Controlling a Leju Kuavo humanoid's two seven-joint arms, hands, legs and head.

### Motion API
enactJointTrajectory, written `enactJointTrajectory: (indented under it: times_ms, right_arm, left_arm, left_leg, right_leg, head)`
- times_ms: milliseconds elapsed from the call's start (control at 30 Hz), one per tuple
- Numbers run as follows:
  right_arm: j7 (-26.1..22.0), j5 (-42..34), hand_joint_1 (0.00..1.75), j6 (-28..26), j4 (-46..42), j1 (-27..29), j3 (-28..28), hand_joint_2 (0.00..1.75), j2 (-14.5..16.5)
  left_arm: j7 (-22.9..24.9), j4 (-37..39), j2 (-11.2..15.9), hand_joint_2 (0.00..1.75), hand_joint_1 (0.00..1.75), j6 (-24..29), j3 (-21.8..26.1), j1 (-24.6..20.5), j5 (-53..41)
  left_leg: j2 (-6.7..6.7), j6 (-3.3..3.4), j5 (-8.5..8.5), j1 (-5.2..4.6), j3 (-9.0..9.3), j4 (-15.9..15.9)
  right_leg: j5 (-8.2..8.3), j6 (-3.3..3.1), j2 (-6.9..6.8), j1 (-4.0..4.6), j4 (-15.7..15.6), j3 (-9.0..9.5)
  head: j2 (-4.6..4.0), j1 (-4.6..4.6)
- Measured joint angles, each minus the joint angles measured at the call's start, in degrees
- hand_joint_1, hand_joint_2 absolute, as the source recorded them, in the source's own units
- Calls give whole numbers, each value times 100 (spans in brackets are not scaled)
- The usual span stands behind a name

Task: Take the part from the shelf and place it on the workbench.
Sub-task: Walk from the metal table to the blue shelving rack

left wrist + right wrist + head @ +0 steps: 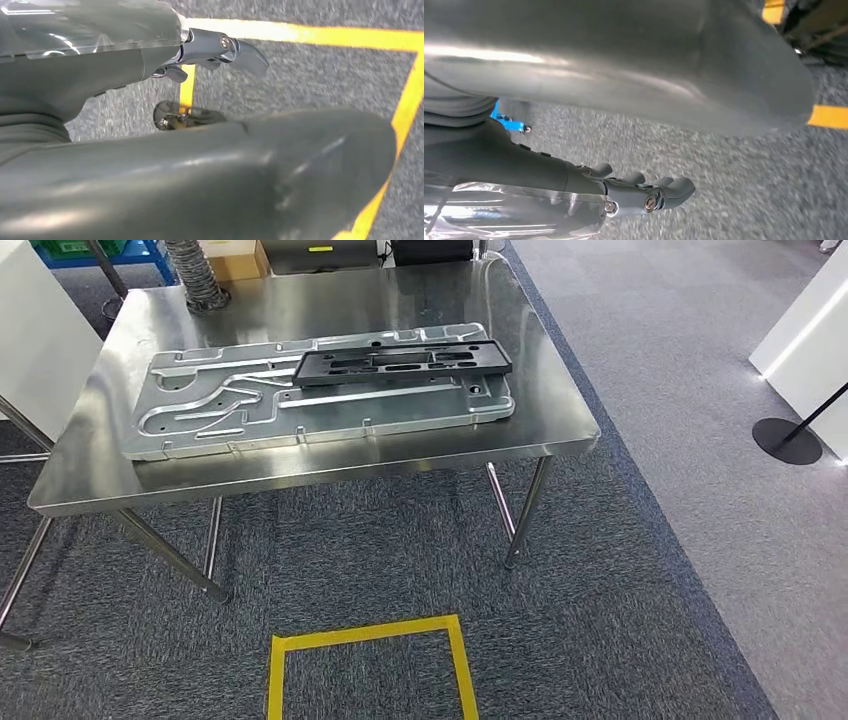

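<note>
Steel workbench on grey carpet, bearing a black part atop a grey panel; left hand and right hand empty, fingers extended, thumbs blocking much.

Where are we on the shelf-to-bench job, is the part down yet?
Looks done: a black part lies on the silver plate on the workbench. In hand: nothing; the left hand and right hand hang over the carpet, holding nothing. Left: nothing obvious; no shelf is in view, so I can't confirm the source.
</note>
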Motion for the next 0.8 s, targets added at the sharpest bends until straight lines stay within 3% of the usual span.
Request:
enactJointTrajectory:
  times_ms: [67,133,167,233,300,333,367,400,467,533,567,633,667,700,800]
  right_arm:
    - [-5,15,0,38,5,-11,0,0,21]
    - [-16,32,0,62,11,-20,0,0,30]
    - [-19,38,0,65,14,-24,0,0,35]
    - [-19,48,0,67,20,-32,0,0,46]
    - [-19,56,0,68,27,-41,0,0,61]
    - [-20,59,0,68,30,-43,0,0,66]
    - [-20,61,0,68,31,-45,0,0,69]
    - [-20,59,0,72,31,-47,0,0,71]
    - [-22,42,0,83,31,-63,0,0,73]
    - [-33,19,0,90,32,-91,0,0,85]
    - [-45,10,0,91,32,-102,0,0,98]
    - [-73,-14,0,89,35,-112,-1,0,132]
    - [-86,-35,0,81,38,-119,-3,0,147]
    - [-96,-62,0,69,41,-123,-8,0,159]
    - [-110,-126,0,47,44,-127,-31,0,177]
  left_arm:
    - [-17,-1,10,0,0,26,0,-12,19]
    - [-37,-1,13,0,0,37,0,-2,38]
    - [-44,-1,15,0,0,39,0,-1,46]
    - [-58,-2,25,0,0,40,1,-3,51]
    - [-63,-3,34,0,0,41,2,3,54]
    - [-63,-3,36,0,0,41,2,7,54]
    - [-64,-3,38,0,0,41,2,10,51]
    - [-69,-3,39,0,0,41,2,10,48]
    - [-95,-3,42,0,0,41,2,8,29]
    - [-142,-3,47,0,0,38,2,6,7]
    - [-161,-3,53,0,0,38,2,4,-2]
    - [-180,-3,76,0,0,38,1,6,-23]
    - [-181,-3,93,0,0,39,-1,9,-42]
    - [-180,-3,108,0,0,34,-4,14,-66]
    - [-191,-2,134,0,0,-14,-20,14,-122]
  left_leg:
    - [-2,69,-84,-29,199,-394]
    - [11,164,-4,-29,126,-434]
    - [22,219,59,-20,77,-446]
    - [40,295,198,-6,-66,-464]
    - [41,315,332,-17,-250,-454]
    - [42,310,398,-22,-340,-443]
    - [44,300,459,-25,-430,-427]
    - [45,288,517,-26,-517,-406]
    - [43,255,615,-32,-672,-352]
    - [43,200,707,-42,-769,-309]
    - [45,165,754,-40,-793,-303]
    - [46,90,828,-24,-820,-305]
    - [37,60,761,-17,-859,-253]
    - [26,35,583,-13,-922,-108]
    - [6,-23,-267,6,-1193,893]
  right_leg:
    - [81,67,-2,2,26,-51]
    - [141,143,6,-11,24,-78]
    - [55,180,16,-19,83,-118]
    - [-434,244,32,-46,532,-283]
    - [-956,300,31,-69,1300,-488]
    - [-1036,318,31,-77,1589,-521]
    - [-979,325,30,-81,1701,-465]
    - [-825,321,30,-82,1587,-296]
    - [-579,275,30,-72,795,336]
    - [-610,202,30,-40,-32,878]
    - [-657,165,29,-19,-228,983]
    - [-597,83,20,-7,-285,937]
    - [-539,34,8,-16,-295,886]
    - [-466,-10,-5,-29,-309,822]
    - [-259,-62,-24,-32,-306,569]
  head:
    - [0,0]
    - [0,0]
    - [0,0]
    - [0,0]
    - [0,0]
    - [0,0]
    - [0,0]
    - [0,0]
    - [0,0]
    - [0,-1]
    - [0,-1]
    - [0,0]
    - [0,0]
    - [0,0]
    - [0,0]
